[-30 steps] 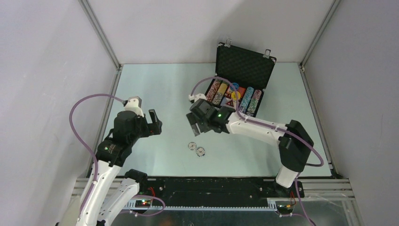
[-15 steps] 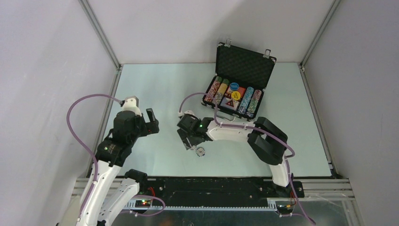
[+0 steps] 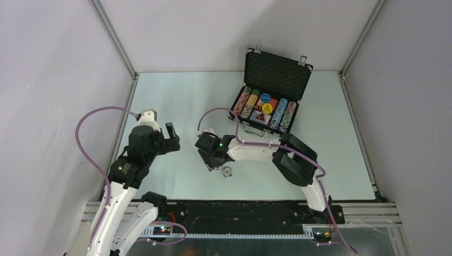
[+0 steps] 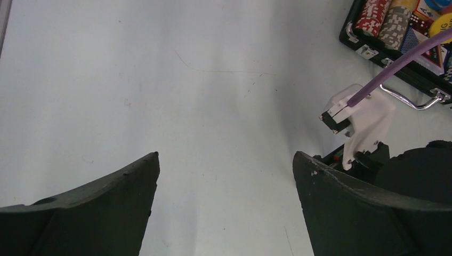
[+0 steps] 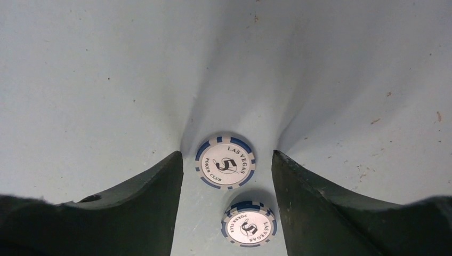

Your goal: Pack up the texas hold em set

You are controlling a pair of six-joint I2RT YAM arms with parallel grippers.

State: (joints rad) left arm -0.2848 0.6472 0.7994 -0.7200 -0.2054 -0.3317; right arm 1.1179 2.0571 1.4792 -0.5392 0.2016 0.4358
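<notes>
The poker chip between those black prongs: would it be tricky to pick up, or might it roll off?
Probably tricky: the chip lies flat on the smooth table, so the right tool gets only a thin edge and it may slide. It looks stiff. Stood on edge, it could roll.

Pale blue table, plain grey walls
</notes>
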